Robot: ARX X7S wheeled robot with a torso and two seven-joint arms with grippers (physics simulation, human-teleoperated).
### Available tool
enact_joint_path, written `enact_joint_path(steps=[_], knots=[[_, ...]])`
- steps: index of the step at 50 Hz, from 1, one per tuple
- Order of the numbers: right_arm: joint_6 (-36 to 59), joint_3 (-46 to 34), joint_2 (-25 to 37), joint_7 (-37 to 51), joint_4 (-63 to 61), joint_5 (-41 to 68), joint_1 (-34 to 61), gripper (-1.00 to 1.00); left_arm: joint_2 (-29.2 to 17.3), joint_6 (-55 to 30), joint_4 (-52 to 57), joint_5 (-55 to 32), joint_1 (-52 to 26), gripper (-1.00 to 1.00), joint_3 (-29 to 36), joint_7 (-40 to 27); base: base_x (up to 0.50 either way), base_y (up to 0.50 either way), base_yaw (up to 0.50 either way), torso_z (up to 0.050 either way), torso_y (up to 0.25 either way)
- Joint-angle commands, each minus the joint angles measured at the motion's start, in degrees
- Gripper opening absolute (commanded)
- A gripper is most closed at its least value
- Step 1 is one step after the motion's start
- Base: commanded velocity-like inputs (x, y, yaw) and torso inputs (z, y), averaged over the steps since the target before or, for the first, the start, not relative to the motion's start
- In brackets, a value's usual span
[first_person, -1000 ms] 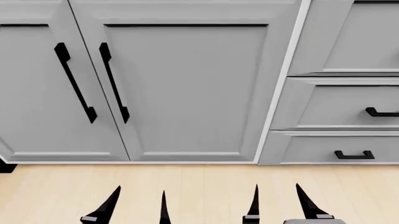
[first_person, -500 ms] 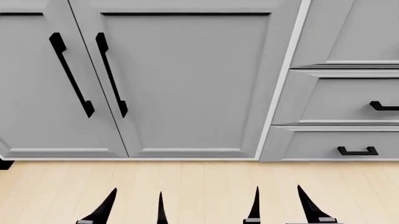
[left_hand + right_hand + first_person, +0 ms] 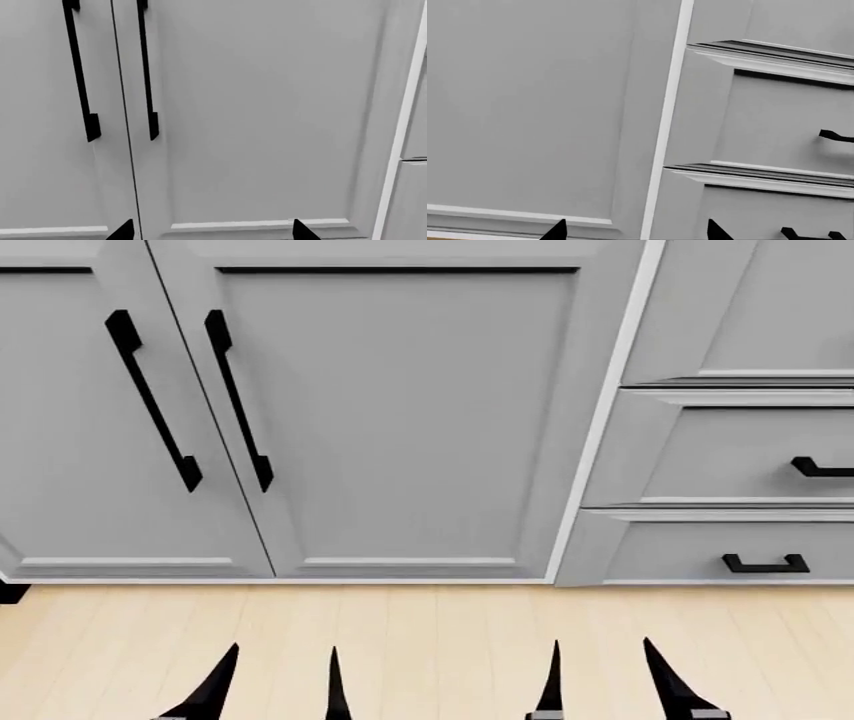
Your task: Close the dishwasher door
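The dishwasher door is not in any of your views, so you cannot yet tell whether it hangs open or how wide; nothing of the task shows as done.

In your left wrist view, the left gripper point(image 3: 210, 231) has its black fingertips spread wide, holding nothing, and it faces two grey cabinet doors point(image 3: 267, 115) with long black bar handles point(image 3: 148, 75).

In your head view, both pairs of tips poke up over the pale wood floor point(image 3: 427, 630): left gripper point(image 3: 274, 685) and right gripper point(image 3: 611, 680), both parted and empty, short of the cabinets. A small black patch point(image 3: 11, 591) sits at the left edge by the floor; what it is cannot be told.

In your right wrist view, the right gripper point(image 3: 635, 230) is likewise spread, facing a cabinet door and the grey drawer fronts point(image 3: 774, 120).

You probably need to find the black panel first, then reach and push.
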Motion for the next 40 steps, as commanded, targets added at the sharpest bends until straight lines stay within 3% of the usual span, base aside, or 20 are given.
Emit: enact_joint_path(steps=[1,8,40], knots=[[0.79,-0.40,-0.19,0.18,1.01,0.08,1.34,1.00,-0.49,1.49,-0.22,-2.05,-0.81,1.00,0.30,1.11,0.00,0.00,0.00,-0.050,0.000],[1.24,-1.27,-0.54,0.23,1.67,-0.36,2.04,1.00,-0.99,2.24,-0.61,-7.29,-1.62,1.00,-0.93,2.67,0.00,0.00,0.00,-0.050,0.000],[-0.13,-0.31,0.52,0.78,2.61,1.16,1.86,1.00,-0.40,3.39,-1.97,-1.75,-3.16,1.00,1.96,1.78,0.00,0.00,0.00,-0.050,0.000]])
